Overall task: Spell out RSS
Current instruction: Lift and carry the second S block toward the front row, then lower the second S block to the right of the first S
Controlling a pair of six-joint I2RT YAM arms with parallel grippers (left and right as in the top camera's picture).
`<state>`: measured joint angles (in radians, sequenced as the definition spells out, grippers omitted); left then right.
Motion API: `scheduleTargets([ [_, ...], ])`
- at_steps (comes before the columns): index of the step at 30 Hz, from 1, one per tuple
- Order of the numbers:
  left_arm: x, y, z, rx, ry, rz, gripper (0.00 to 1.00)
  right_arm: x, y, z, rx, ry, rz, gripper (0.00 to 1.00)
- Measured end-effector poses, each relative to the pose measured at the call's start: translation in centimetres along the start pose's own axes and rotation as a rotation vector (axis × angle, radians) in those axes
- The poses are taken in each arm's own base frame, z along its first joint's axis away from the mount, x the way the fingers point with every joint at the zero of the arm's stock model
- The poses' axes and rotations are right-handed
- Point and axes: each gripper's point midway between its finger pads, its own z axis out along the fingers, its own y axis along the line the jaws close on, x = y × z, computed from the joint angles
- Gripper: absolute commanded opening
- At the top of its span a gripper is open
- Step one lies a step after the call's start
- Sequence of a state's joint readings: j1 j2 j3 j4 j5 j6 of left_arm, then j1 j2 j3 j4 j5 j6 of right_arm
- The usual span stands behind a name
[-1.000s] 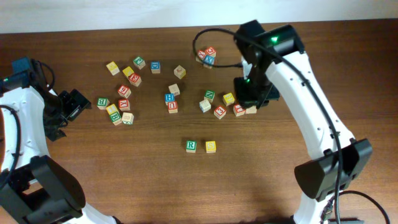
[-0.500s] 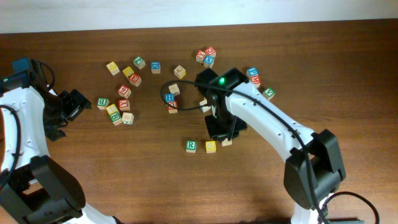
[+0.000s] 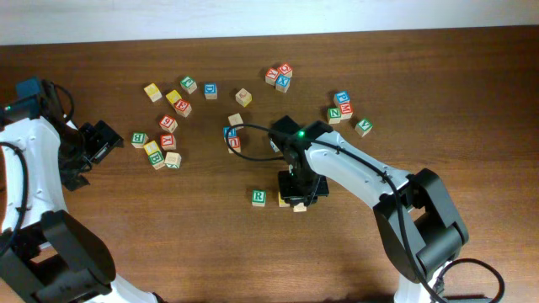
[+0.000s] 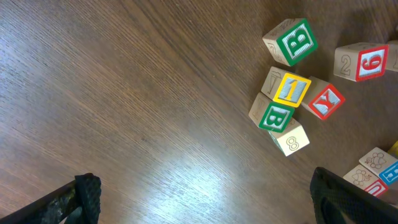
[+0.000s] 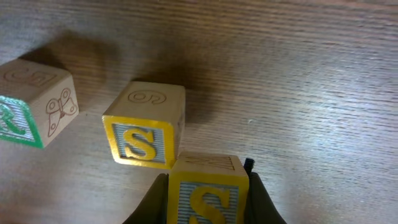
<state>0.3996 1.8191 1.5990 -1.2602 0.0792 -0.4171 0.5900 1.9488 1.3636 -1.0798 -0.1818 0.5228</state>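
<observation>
**Right tool is holding the last S at the end of the row**

The counter (image 3: 168, 244) is carrying the word near its middle, with spare cubes (image 3: 164, 135) lying scattered, many in small clusters, toward the far side. By my reading, the task is sitting at about two thirds done. Two letters are standing in place and the third is waiting to be set down and let go.

The right arm (image 3: 362, 168) is reaching in across the counter, elbow bent, with its wrist pointing down over the row. The left arm (image 3: 34, 160) is sitting back at its own edge, taking no part.

The left tool (image 4: 205, 186) is hanging released, with nothing between its fingers. The right tool (image 5: 209, 208) is clenching the second S cube (image 5: 208, 186) by its two sides.

The R cube (image 5: 28, 109) is standing at the start of the row. The first S cube (image 5: 144, 124) is sitting just beside it with a small gap between them. The held S is hanging at the first S's free side, overlapping its corner in the wrist view and sitting slightly out of line. I cannot tell whether it is touching the counter.
</observation>
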Motion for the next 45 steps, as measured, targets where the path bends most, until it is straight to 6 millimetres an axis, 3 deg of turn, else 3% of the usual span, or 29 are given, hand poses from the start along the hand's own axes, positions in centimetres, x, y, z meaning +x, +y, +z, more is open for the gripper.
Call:
scheduleTargets([
  [11, 0.0, 0.0, 0.0, 0.000, 0.000, 0.000, 0.99, -2.0, -0.5, -0.1, 0.025, -0.082, 0.008, 0.17],
  [23, 0.0, 0.0, 0.0, 0.000, 0.000, 0.000, 0.99, -1.3, -3.0, 0.8, 0.078, -0.047, 0.052, 0.16],
  [30, 0.0, 0.0, 0.0, 0.000, 0.000, 0.000, 0.99, -2.1, -2.5, 0.9, 0.049, -0.079, 0.050, 0.17],
  [45, 0.0, 0.0, 0.0, 0.000, 0.000, 0.000, 0.99, -2.0, -1.7, 1.0, 0.025, -0.079, 0.034, 0.17],
])
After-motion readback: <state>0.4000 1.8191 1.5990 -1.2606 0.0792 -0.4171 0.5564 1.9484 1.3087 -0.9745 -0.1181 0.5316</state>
